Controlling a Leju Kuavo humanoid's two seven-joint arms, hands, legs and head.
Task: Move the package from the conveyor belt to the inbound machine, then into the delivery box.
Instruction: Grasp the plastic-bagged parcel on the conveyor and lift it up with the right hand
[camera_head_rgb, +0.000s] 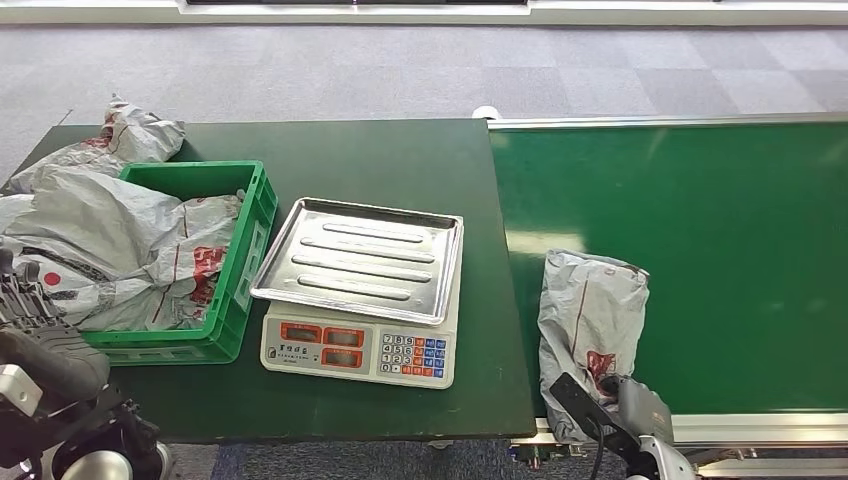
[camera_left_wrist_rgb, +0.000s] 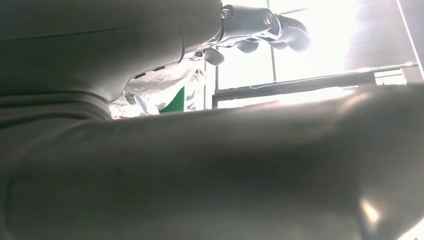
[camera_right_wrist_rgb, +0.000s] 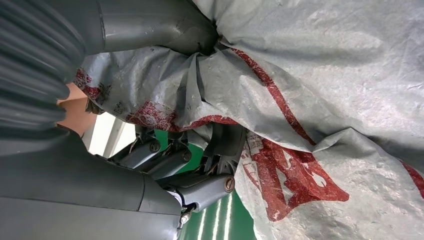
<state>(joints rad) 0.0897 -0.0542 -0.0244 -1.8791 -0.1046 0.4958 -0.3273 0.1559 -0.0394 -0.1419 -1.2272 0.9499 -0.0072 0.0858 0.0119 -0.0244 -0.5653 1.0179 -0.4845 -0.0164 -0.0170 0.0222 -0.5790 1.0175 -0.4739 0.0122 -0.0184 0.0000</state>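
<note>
Left robot hand (camera_head_rgb: 30, 300) sits at the near left tabletop edge, beside the green plastic crate (camera_head_rgb: 250, 215). Can't tell whether its fingers are apart or together: the head view crops it and the left wrist view is blocked up close.

The crate is stuffed with crumpled grey poly mailer bags (camera_head_rgb: 120, 250), one more spilling behind it on the dark green tabletop (camera_head_rgb: 380, 150). Just right of the crate: white digital scale with a ribbed stainless steel tray (camera_head_rgb: 360, 258), tray bare. I take that to be the inbound machine.

Further right, the green conveyor belt (camera_head_rgb: 700, 200). The task's grey plastic courier package with red print (camera_head_rgb: 592, 320) lies on its near left part, close to the tabletop edge.

Right robot hand (camera_head_rgb: 615, 405) is at the package's near end. In the right wrist view the dark fingers (camera_right_wrist_rgb: 222, 150) are under the film and the thumb (camera_right_wrist_rgb: 165, 27) presses from the other side, so it's clamped on the package.

Handling, my read:
- soft, floppy and probably light
- film is slick and wrinkles, so it can slide out of a pinch
- it will sag from an end grip, so bunch a good fold of film
- lift high enough to clear the tray lip
</note>
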